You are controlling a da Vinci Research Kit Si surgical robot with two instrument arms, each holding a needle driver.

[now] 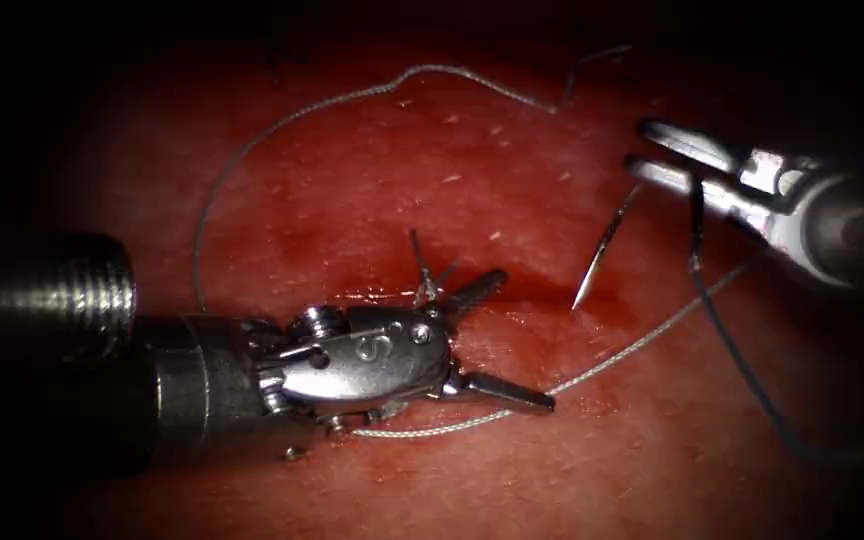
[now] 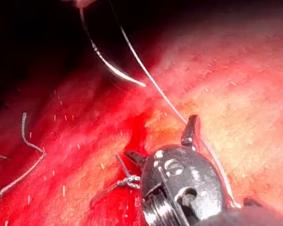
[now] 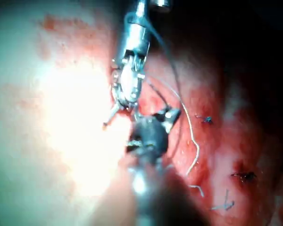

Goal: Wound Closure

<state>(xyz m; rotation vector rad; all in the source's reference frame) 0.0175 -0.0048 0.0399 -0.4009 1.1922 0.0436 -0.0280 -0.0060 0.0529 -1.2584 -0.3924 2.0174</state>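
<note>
above tissue (image 1: 372, 190): right tool (image 1: 642, 145) pinching needle (image 1: 602, 250) near tail, tip free; left tool (image 1: 512, 340) spread, empty.

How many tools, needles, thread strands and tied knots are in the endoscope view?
Tools: 2. The left tool is open and empty, and the right tool holds the needle near its tail.
Needles: 1. The needle is not in the tissue.
Thread strands: 1, the long thread on the needle.
Tied knots: 1, the knot.
Total: 5
</note>
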